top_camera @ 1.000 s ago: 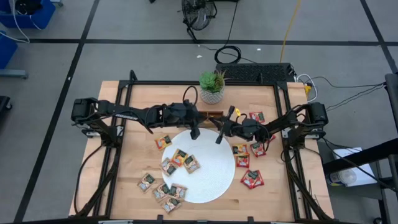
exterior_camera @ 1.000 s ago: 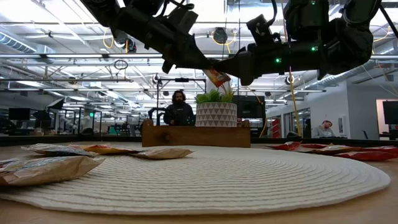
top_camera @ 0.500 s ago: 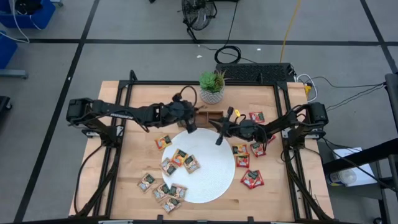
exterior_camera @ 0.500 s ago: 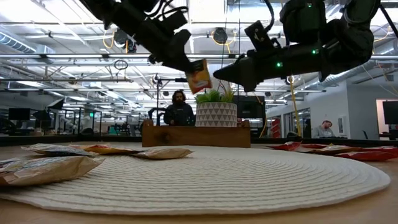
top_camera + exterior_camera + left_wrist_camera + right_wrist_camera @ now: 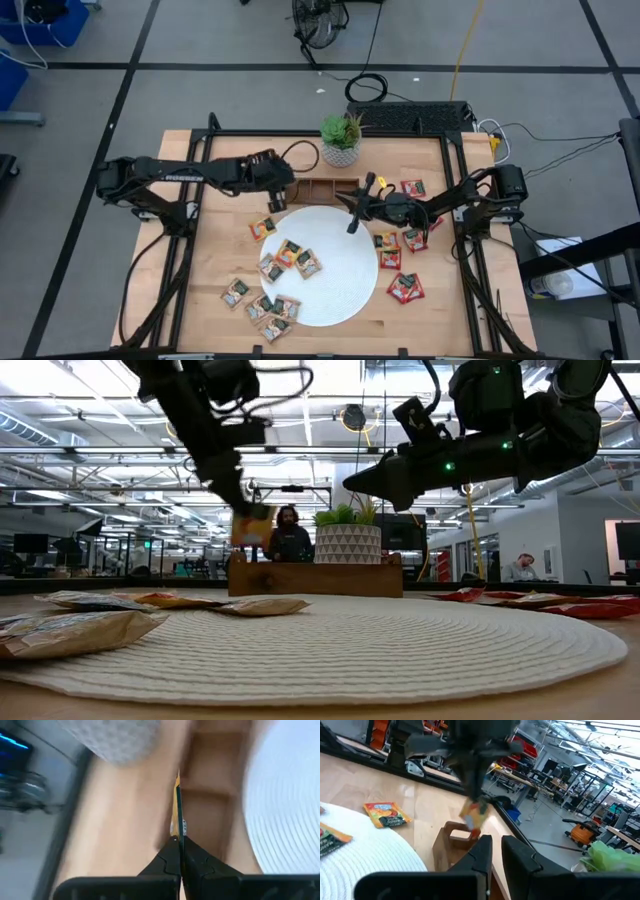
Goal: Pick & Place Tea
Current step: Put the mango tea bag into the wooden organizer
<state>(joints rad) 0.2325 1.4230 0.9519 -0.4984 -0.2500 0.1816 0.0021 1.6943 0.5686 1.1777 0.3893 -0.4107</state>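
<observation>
Dark fingers of the left gripper (image 5: pixel 243 510) are pinched together on one tan-orange tea sachet with dark green print (image 5: pixel 251 526), which hangs edge-down from the fingertips (image 5: pixel 172 851). In the high view this left gripper (image 5: pixel 283 181) sits over the left end of the brown wooden three-compartment tray (image 5: pixel 335 187), and in the low view the held sachet hangs just above that tray's left end (image 5: pixel 240 573). The left wrist view shows the sachet (image 5: pixel 178 805) edge-on over the tray's compartments (image 5: pixel 212 777).

Across from it, the right gripper (image 5: pixel 350 212) hovers over the far edge of the large white round woven plate (image 5: pixel 345 290), its fingers slightly apart and holding nothing; the right wrist view shows a narrow gap between them (image 5: pixel 496 851).

Three tan-orange sachets lie on the plate's left part (image 5: pixel 291 257), one more sits on the table just off the plate's upper left (image 5: pixel 263 228), and a cluster lies at the plate's lower left edge (image 5: pixel 262 307). Red sachets with pale print (image 5: pixel 405 287) are scattered on the table to the plate's right. A small potted green plant in a patterned white pot (image 5: pixel 341 138) stands behind the tray. Beyond the table, a person (image 5: pixel 289 536) is seen in the room.
</observation>
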